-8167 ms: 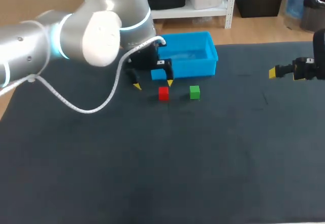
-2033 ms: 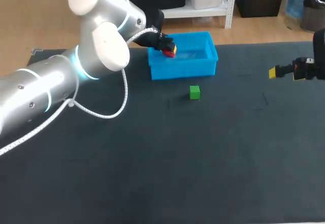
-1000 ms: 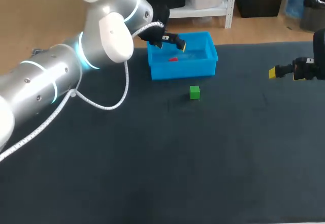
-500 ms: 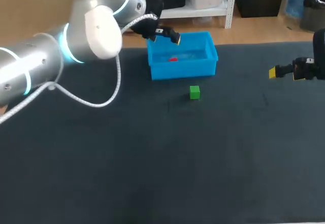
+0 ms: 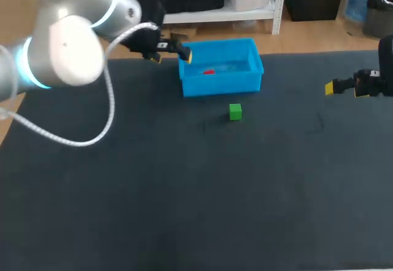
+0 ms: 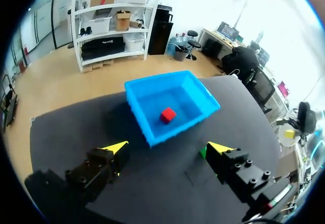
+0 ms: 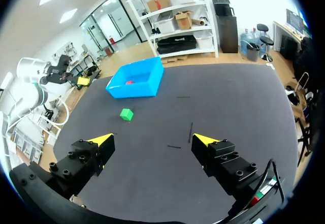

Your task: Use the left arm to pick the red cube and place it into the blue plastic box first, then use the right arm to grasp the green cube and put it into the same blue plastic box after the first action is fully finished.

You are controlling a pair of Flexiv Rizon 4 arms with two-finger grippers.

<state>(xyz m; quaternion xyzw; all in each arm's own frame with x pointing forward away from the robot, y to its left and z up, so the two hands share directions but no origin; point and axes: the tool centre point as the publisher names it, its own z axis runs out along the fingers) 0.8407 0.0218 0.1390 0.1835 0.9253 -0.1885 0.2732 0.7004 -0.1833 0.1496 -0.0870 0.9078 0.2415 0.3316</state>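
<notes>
The red cube [image 5: 209, 72] lies inside the blue plastic box [image 5: 222, 83] at the table's back; the left wrist view shows the same red cube [image 6: 168, 115] on the floor of the box [image 6: 175, 132]. My left gripper [image 5: 177, 45] hovers open and empty just left of the box's back corner. The green cube [image 5: 235, 112] sits on the mat in front of the box. My right gripper [image 5: 334, 87] hangs open at the far right, well away from both cubes. In its own view, the green cube [image 7: 126, 114] and box [image 7: 142, 89] lie far ahead of the right gripper [image 7: 152, 138].
The dark mat [image 5: 202, 197] covers the table; only the box and the green cube rest on it. My left arm [image 5: 61, 43] and its white cable [image 5: 104, 117] hang over the table's back left part.
My left gripper, open after letting the red cube drop into the box, has drawn back to the left, clear of the box. The right arm has not moved.
</notes>
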